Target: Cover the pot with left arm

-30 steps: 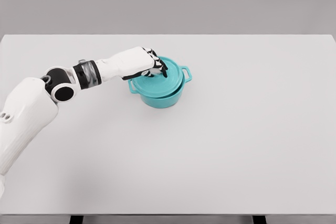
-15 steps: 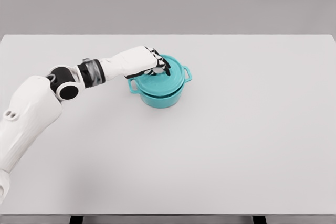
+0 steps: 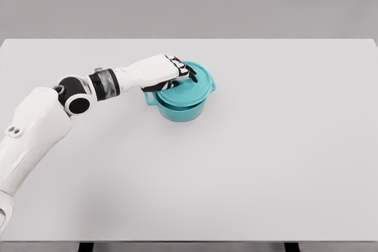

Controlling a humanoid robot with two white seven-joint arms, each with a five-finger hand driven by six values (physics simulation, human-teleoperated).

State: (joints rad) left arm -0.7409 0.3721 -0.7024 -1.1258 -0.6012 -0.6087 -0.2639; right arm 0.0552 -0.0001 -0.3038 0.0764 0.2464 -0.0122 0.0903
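The left hand [image 3: 167, 70] gripped the teal lid [image 3: 188, 85], held tilted over the teal pot [image 3: 181, 109] just below it. No writing was readable.

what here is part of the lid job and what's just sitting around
Part of the job: teal pot; teal lid, resting on the pot; left hand, on the lid.

Just there: white table, which carries the pot. No other loose things show.

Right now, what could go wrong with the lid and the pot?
The teal lid looks tilted on the teal pot, shifted toward the right handle, so it might slide off when released. The left hand grips near the lid's top; pulling away sideways could drag the lid or nudge the pot across the white table.
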